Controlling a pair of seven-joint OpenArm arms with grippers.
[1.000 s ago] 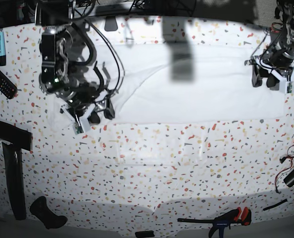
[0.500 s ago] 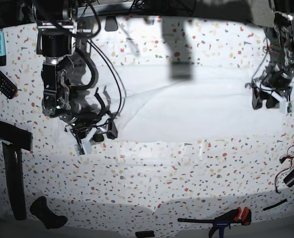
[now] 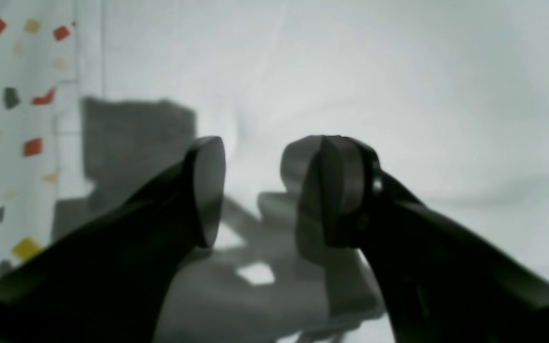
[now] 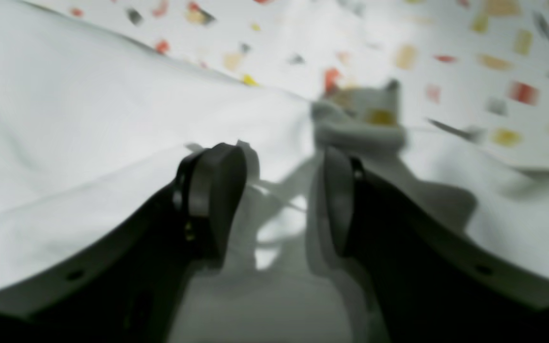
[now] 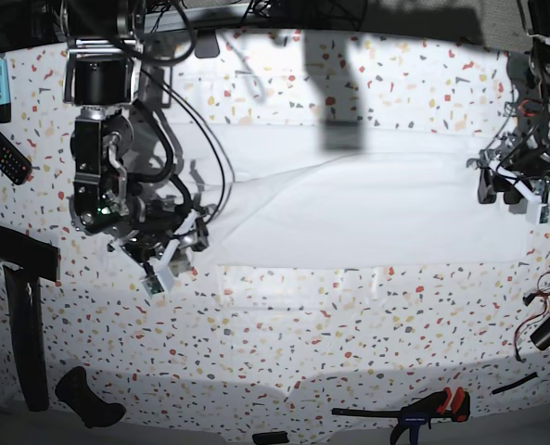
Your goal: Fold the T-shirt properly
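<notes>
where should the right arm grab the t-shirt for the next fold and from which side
Probably the T-shirt corner nearest the right gripper, coming from the outer side, fingers low. It lies flat, so only its edges and corners give open fingers something to pinch.

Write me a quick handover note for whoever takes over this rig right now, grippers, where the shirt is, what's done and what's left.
Left gripper: open, empty, over the T-shirt near its edge.
Right gripper: open, empty, over the shirt's other end.
Shirt: lies flat as a wide band across the table, one diagonal crease visible.
Done: seemingly one lengthwise fold, neither arm gripping.
Left: probably regrasp the ends and fold it smaller.
</notes>
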